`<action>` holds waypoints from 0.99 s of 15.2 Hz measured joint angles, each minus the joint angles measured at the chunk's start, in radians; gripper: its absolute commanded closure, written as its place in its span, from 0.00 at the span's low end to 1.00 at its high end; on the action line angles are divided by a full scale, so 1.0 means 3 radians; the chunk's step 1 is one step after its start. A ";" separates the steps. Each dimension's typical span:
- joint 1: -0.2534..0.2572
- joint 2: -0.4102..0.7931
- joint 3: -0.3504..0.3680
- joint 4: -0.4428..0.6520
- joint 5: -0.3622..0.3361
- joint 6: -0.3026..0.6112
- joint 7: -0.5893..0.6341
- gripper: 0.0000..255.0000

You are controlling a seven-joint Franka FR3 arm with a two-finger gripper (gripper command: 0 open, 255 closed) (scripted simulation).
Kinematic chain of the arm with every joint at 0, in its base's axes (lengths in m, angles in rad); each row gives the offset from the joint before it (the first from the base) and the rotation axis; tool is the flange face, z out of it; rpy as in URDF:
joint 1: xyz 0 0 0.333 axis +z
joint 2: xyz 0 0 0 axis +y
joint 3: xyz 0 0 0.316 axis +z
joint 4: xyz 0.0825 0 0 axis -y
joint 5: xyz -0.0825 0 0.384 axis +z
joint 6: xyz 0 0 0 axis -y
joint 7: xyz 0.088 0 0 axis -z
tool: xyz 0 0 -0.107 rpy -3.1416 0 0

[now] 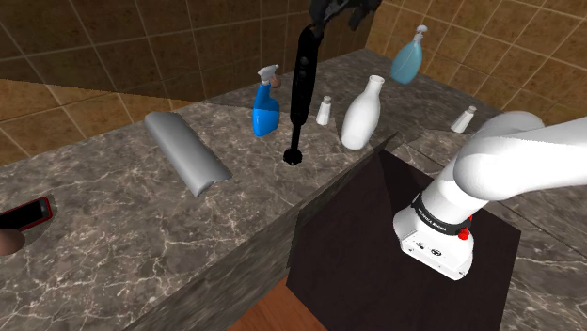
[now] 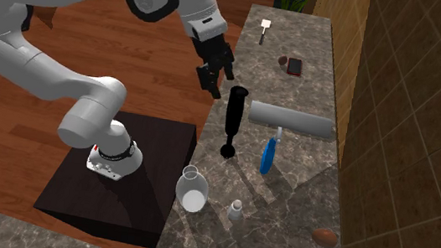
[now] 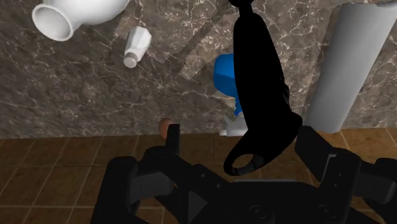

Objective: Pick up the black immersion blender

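**Shoulder view, left to right across the marbled desk [image 1: 122,221].** A grey cylinder [image 1: 186,150] lies on its side. Next comes a blue spray bottle [image 1: 266,105]. The black immersion blender [image 1: 302,85] stands nearly upright on its working end in the upper middle of the frame, just beside the spray bottle. A small white shaker [image 1: 325,111] and a white vase [image 1: 363,113] follow. The gripper [image 1: 325,19] sits at the top edge of the frame, over the blender's handle end.

**Wrist view.** The two fingers stand apart, released, with the handle end between them. It lies close to one finger and clear of the other finger [image 3: 170,135]. Nothing is grasped yet.

**Judged step: closing on the handle.** To do it well, the gripper should first be centred so that both fingers meet the body together. One-sided contact would likely tip the tall, narrow-footed blender toward the spray bottle. Gripping lower, on the thicker part of the handle rather than its rounded tip, should resist slipping. The lift should then go straight up, clear of the neighbouring bottle and shaker.
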 measured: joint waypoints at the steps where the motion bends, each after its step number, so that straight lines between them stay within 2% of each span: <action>1: -0.0073 0.0069 0.0138 0.0001 -0.0012 0.0139 0.0203 0.00; 3: -0.0198 0.0139 0.0420 -0.0010 -0.0033 0.0347 0.0607 0.00; 4: -0.0235 0.0164 0.0485 -0.0027 -0.0041 0.0421 0.0704 0.00; 11: -0.0256 0.0178 0.0613 -0.0294 -0.0034 0.0729 0.0874 0.00; 12: -0.0254 0.0178 0.0622 -0.0311 -0.0032 0.0745 0.0884 1.00; 15: -0.0251 0.0173 0.0628 -0.0326 -0.0031 0.0762 0.0891 1.00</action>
